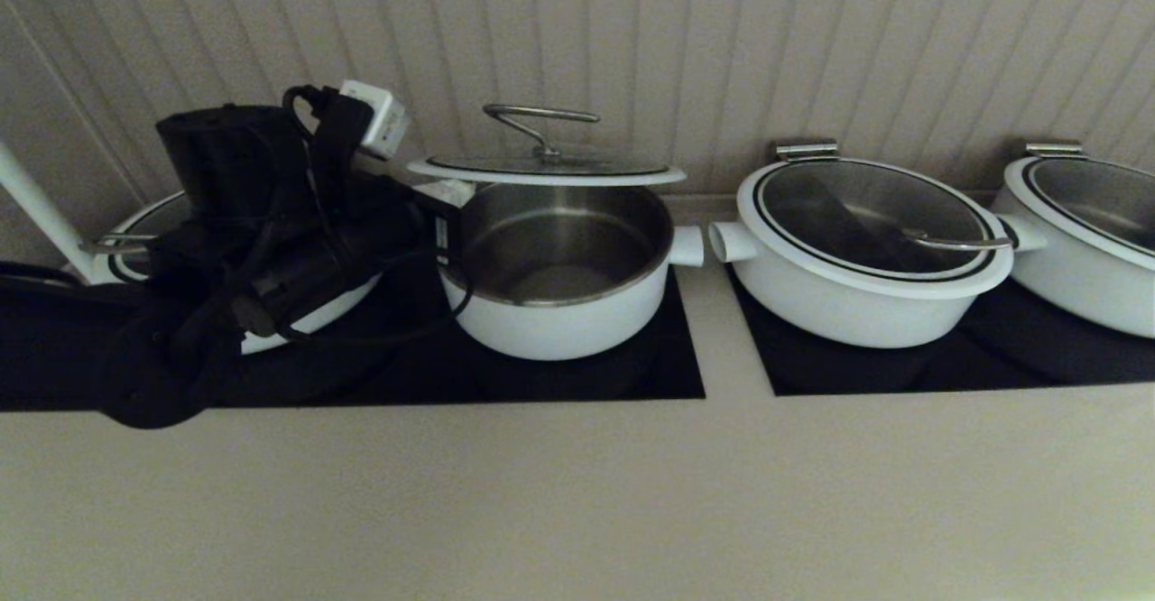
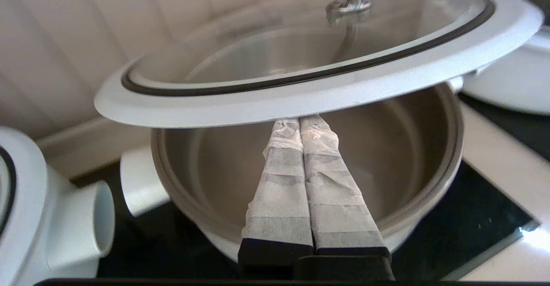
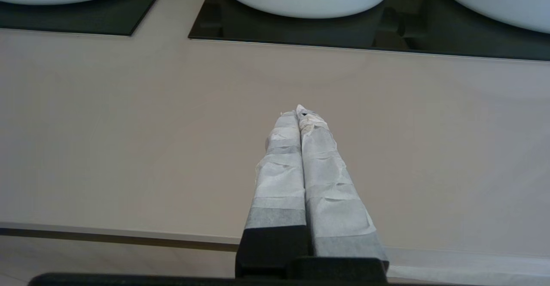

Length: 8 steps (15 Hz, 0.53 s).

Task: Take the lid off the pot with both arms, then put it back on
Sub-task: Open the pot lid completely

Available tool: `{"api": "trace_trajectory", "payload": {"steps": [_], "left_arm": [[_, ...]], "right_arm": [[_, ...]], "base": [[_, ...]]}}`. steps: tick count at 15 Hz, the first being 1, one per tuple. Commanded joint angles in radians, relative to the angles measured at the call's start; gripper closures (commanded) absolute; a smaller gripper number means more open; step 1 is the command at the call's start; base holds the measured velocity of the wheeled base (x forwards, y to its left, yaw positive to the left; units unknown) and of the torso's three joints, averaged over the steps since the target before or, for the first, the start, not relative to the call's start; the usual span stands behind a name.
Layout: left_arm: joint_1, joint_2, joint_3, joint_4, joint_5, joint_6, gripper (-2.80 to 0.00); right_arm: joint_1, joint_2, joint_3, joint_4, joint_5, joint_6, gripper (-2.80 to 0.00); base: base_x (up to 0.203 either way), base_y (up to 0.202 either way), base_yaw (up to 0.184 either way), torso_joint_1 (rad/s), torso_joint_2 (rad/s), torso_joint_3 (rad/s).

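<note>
Fingers (image 2: pixel 300 125) of the left arm, pressed together, seemingly prop the lid (image 2: pixel 318 62) above the pot (image 2: pixel 412 148).

four white pots (image 1: pixel 564 285), four lids (image 1: pixel 546 168)

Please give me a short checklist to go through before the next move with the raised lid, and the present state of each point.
1. The round glass lid with the broad white rim is off the deep white pot with the steel inside: ok, it hangs above the opening.
2. The lid is level: ok, nearly flat in the head view.
3. The left gripper carries the lid: cannot tell; it is shut, with its tips under the rim and no clamp on it.
4. The right gripper is at the lid: not ok; it is shut, over the beige counter.
5. The pot is free inside: ok, it holds nothing.
6. The wider white pot stands apart: ok, there is a gap between the stub handles.
</note>
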Motion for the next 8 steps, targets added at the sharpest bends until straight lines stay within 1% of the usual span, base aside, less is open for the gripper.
{"api": "trace_trajectory", "payload": {"steps": [1, 8], "left_arm": [[-0.007, -0.011, -0.015, -0.005, 0.000, 0.001, 0.00], [-0.008, -0.036, -0.019, -0.005, 0.000, 0.001, 0.00]], "right_arm": [[0.000, 0.000, 0.000, 0.000, 0.001, -0.002, 0.00], [0.000, 0.000, 0.000, 0.000, 0.001, -0.002, 0.00]], "base": [[0.000, 0.000, 0.000, 0.000, 0.00, 0.000], [0.000, 0.000, 0.000, 0.000, 0.00, 0.000]]}}
